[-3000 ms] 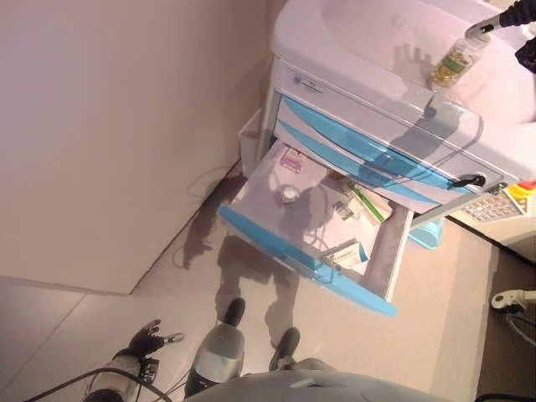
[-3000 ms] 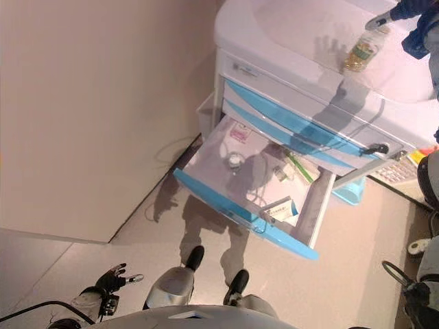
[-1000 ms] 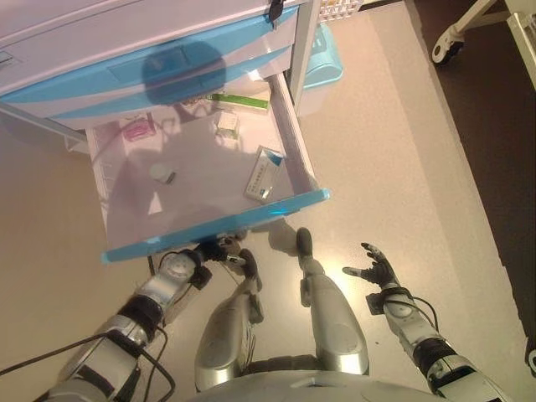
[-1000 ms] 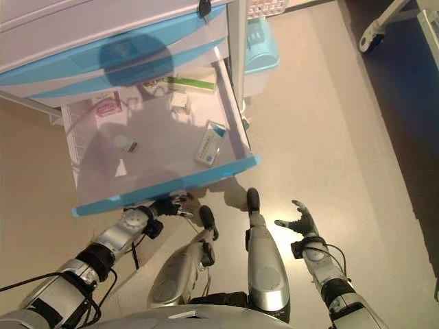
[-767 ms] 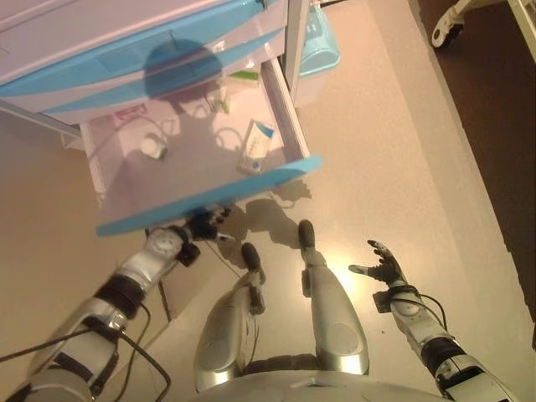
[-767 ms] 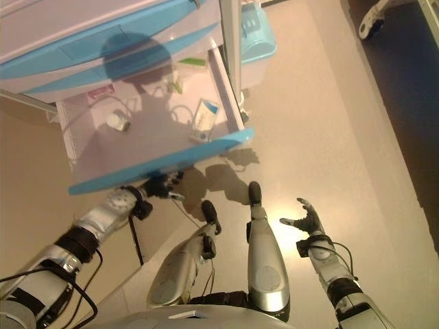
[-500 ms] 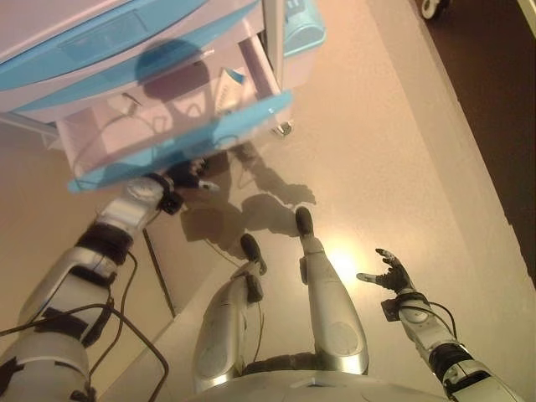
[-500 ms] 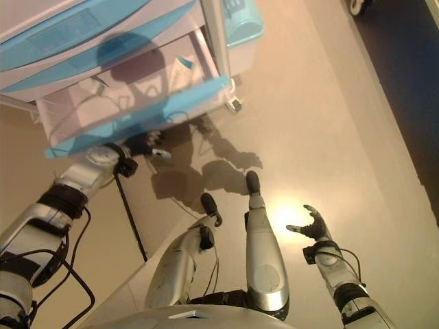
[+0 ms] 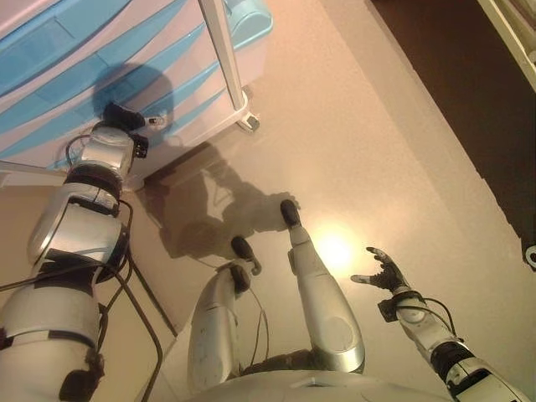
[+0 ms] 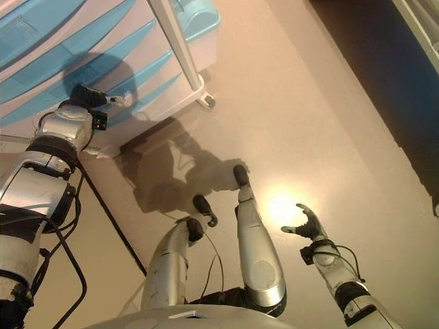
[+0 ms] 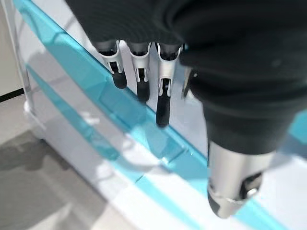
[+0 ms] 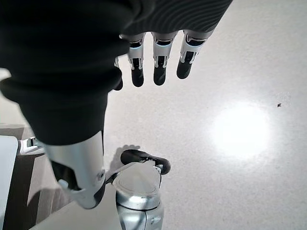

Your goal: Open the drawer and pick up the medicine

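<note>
The white cabinet (image 9: 180,67) with blue drawer fronts (image 9: 50,50) stands at the upper left, and all its drawers look pushed in. No medicine shows in any view. My left hand (image 9: 126,117) is stretched out against a lower drawer front (image 11: 144,124), with relaxed fingers (image 11: 139,81) that hold nothing. My right hand (image 9: 381,272) hovers open over the bare floor at the lower right; its fingers (image 12: 160,67) are spread, far from the cabinet.
A light blue bin (image 9: 247,17) sits behind the cabinet's corner post, and a caster (image 9: 249,123) shows under it. A darker floor area (image 9: 452,84) runs along the right. A white frame edge (image 9: 507,25) shows at the top right.
The open drawer has slid back into the cabinet with my left hand against its front. The boxes inside are now hidden. The camera view has also shifted; the right hand has moved much lower.
</note>
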### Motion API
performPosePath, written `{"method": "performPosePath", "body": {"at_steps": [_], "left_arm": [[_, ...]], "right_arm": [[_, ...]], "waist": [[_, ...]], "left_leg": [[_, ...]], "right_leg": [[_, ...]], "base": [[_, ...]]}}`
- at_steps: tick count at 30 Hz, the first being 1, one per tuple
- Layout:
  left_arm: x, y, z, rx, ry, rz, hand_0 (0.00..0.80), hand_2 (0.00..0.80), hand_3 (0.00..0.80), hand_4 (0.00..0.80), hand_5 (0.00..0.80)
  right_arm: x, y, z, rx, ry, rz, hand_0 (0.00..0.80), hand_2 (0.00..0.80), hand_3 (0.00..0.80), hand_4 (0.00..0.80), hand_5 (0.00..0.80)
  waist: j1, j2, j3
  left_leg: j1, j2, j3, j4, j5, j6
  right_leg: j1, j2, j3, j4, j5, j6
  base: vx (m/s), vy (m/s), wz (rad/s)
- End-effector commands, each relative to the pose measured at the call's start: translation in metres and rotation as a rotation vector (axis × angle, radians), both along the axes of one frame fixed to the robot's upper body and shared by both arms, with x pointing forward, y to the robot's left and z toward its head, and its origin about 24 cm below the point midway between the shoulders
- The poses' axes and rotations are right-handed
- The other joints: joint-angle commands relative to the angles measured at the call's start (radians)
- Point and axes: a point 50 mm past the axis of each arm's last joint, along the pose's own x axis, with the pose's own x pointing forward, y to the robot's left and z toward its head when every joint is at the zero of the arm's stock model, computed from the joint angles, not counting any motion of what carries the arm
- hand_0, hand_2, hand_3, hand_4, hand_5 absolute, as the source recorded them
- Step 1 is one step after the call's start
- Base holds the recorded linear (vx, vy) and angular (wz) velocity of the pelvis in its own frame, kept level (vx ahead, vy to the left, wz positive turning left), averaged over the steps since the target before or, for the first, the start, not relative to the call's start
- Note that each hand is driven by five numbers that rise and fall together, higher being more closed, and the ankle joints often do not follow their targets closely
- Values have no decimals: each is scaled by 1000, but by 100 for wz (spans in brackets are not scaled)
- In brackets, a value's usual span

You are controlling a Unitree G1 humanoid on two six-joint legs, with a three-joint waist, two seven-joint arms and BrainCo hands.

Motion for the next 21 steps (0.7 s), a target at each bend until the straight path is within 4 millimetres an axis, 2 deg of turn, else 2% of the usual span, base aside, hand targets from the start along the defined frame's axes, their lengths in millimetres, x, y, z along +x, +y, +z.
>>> {"method": "performPosePath", "body": {"at_steps": [1, 5, 9, 10, 11, 14, 18, 21], "left_arm": [[-29, 49, 107, 71, -433, 181, 0, 0, 0, 0, 0], [-24, 38, 97, 34, -459, 38, 0, 0, 0, 0, 0], [-21, 15, 90, -67, -561, -165, 0, 0, 0, 0, 0], [-22, 8, 87, -104, -592, -220, 0, 0, 0, 0, 0], [-23, 2, 82, -157, -624, -283, 0, 0, 0, 0, 0], [-31, -7, 54, -289, -669, -417, 0, 0, 0, 0, 0], [-49, -12, -5, -477, -666, -498, 0, 0, 0, 0, 0], [-63, -10, -46, -547, -607, -476, 0, 0, 0, 0, 0]], "right_arm": [[-3, 5, -1, 12, -22, 13, 0, 0, 0, 0, 0], [-1, 10, 0, 78, -44, -4, 0, 0, 0, 0, 0], [-3, 14, -1, 133, -44, -14, 0, 0, 0, 0, 0], [-5, 14, -3, 149, -39, -23, 0, 0, 0, 0, 0], [-7, 13, -4, 154, -36, -26, 0, 0, 0, 0, 0], [-17, 12, -11, 163, -4, -55, 0, 0, 0, 0, 0], [-34, 10, -24, 170, 63, -97, 0, 0, 0, 0, 0], [-45, 8, -30, 170, 104, -120, 0, 0, 0, 0, 0]], "waist": [[-7, -16, -26], [10, -14, -26], [40, -6, -45], [49, -5, -55], [60, -11, -64], [99, -7, -109], [149, -1, -187], [172, 3, -242]], "left_leg": [[138, -55, 4, -145, -68, -1], [176, -58, -8, -177, -63, 1], [219, -62, -27, -217, -54, -1], [232, -64, -33, -231, -48, -3], [235, -63, -26, -247, -15, -4], [298, -75, -60, -310, 1, -15], [394, -82, -122, -430, 49, -44], [432, -75, -152, -486, 80, -60]], "right_leg": [[33, 4, 2, 95, -127, 29], [67, 3, -9, 84, -132, 33], [118, -8, -34, 67, -144, 35], [134, -12, -41, 59, -145, 34], [144, -18, -52, 47, -126, 27], [227, -27, -88, 11, -140, 23], [350, -16, -135, -72, -150, 12], [397, -4, -159, -115, -145, 4]], "base": [[-23, -45, -10], [-41, -67, -4], [-25, -97, 12], [-85, -171, 19], [-79, -201, 24], [26, -187, 17], [79, -190, 23], [56, -167, 38]]}}
